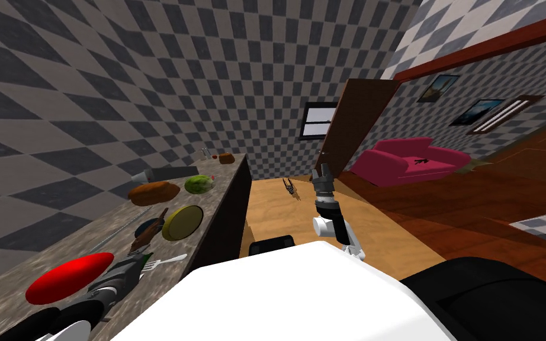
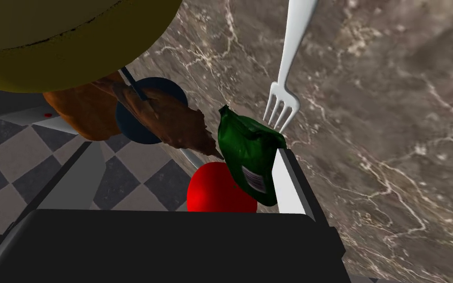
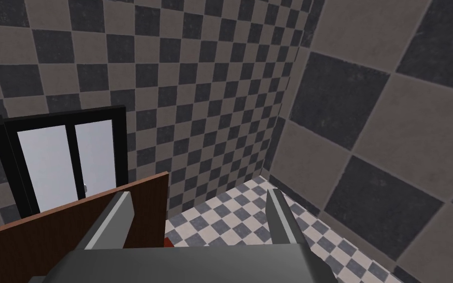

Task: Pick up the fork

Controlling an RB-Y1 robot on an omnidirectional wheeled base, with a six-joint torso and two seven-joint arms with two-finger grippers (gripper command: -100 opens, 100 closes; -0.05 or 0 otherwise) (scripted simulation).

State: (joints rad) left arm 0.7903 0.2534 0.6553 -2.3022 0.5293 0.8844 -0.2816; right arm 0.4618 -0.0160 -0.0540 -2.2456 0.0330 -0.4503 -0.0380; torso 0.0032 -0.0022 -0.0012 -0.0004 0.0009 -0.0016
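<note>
A white fork (image 2: 285,83) lies on the marbled brown counter (image 2: 397,127), tines toward my left hand. In the head view the fork (image 1: 170,260) is near the counter's front edge. My left gripper (image 2: 186,172) hangs open just above the counter. One of its fingers (image 2: 288,182) ends just short of the fork's tines. A crumpled green bag (image 2: 251,156) lies inside the open fingers, against that finger and touching the tines. In the head view the left gripper (image 1: 140,261) is at the bag. My right gripper (image 3: 198,211) is open and empty, held up over the floor (image 1: 325,175).
Close around the fork on the counter (image 1: 88,237) are a red ball (image 1: 70,275), a yellow round dish (image 1: 183,222), a dark blue plate (image 2: 144,110) with a brown piece (image 2: 171,123) on it, and a brown loaf (image 1: 154,192). A red sofa (image 1: 411,158) and a brown door (image 1: 357,121) stand to the right.
</note>
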